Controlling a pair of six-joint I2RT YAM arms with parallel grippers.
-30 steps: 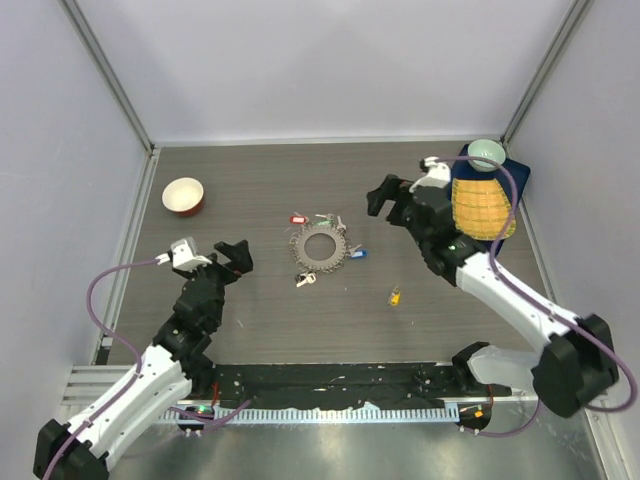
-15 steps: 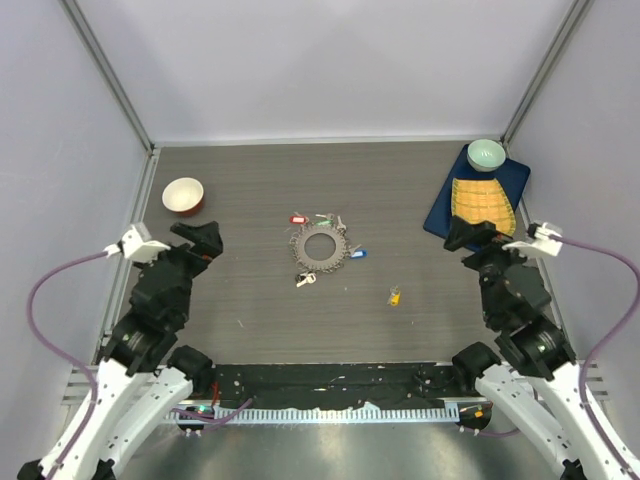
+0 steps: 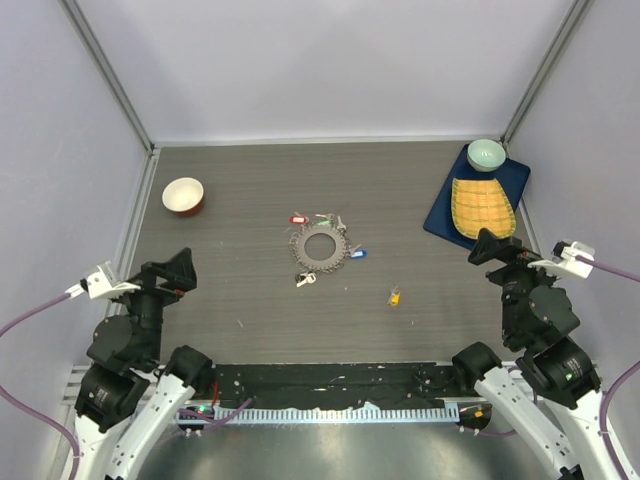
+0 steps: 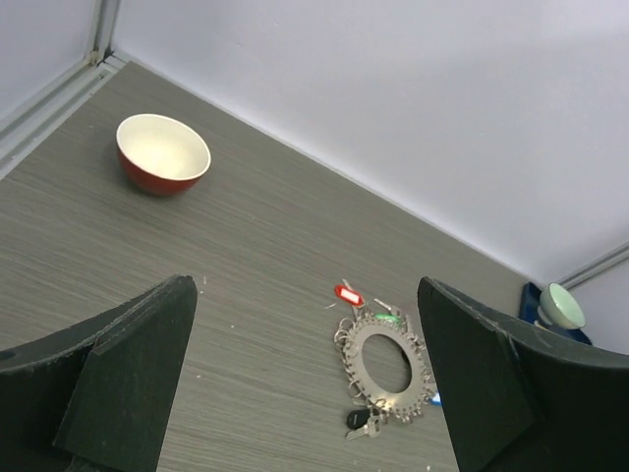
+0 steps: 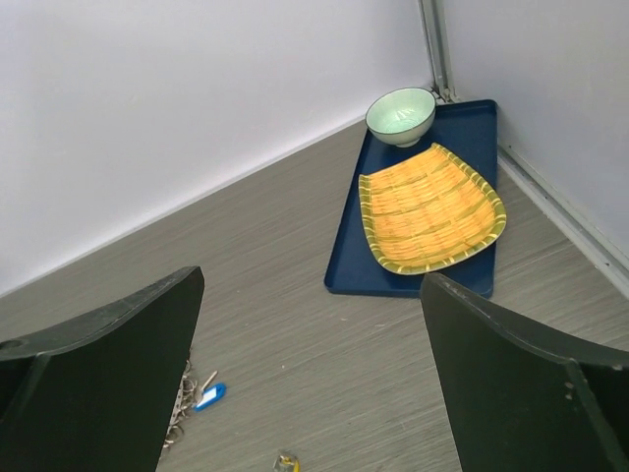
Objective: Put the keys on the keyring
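The keyring (image 3: 319, 245) lies mid-surface as we pull the left fingers (image 4: 108, 393) and right fingers (image 5: 98, 379), spread apart and empty, back to the near corners, leaving a yellow-tagged key (image 3: 394, 296) loose, so we judge the task unfinished.

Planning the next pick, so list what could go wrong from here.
1. The yellow-tagged key lies flat and alone; the open right gripper may push it away rather than grip it.
2. The black-tagged key sits close beside the keyring; grabbing it could snag the fringe keys or drag the ring.
3. The right gripper hangs near the blue tray; a careless swing might clip it.
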